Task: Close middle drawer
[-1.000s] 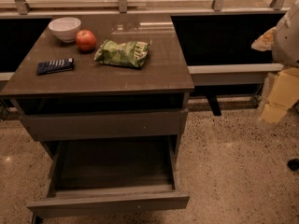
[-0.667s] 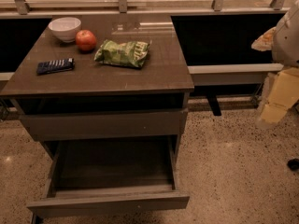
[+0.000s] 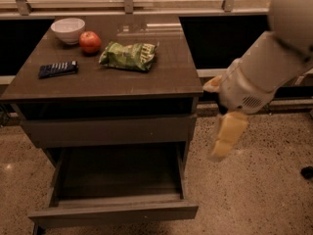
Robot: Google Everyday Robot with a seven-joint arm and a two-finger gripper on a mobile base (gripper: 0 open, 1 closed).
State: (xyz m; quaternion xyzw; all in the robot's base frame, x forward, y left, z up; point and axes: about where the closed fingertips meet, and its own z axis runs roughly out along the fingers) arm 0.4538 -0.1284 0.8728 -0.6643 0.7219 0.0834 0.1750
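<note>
A drawer [image 3: 113,212] is pulled far out at the bottom of the grey-brown cabinet. Its slim flat front panel faces me and its dark boxy interior [image 3: 117,173] looks empty. Above it, the same-coloured drawer with the taller front panel [image 3: 107,130] is pushed in. My gripper [image 3: 226,135] hangs pale yellow from the white arm [image 3: 266,67], to the right of the cabinet and above the floor. It sits beside the drawer's right side, apart from it, and touches nothing.
On the cabinet top [image 3: 161,80] lie a white bowl [image 3: 68,30], a red apple [image 3: 90,42], a green chip bag [image 3: 128,56] and a dark blue packet [image 3: 58,68]. A counter with a railing runs behind. Speckled floor [image 3: 254,195] spreads to the right.
The arm and gripper have swung left from the right edge of the view toward the cabinet. The drawer and the items on top have not moved.
</note>
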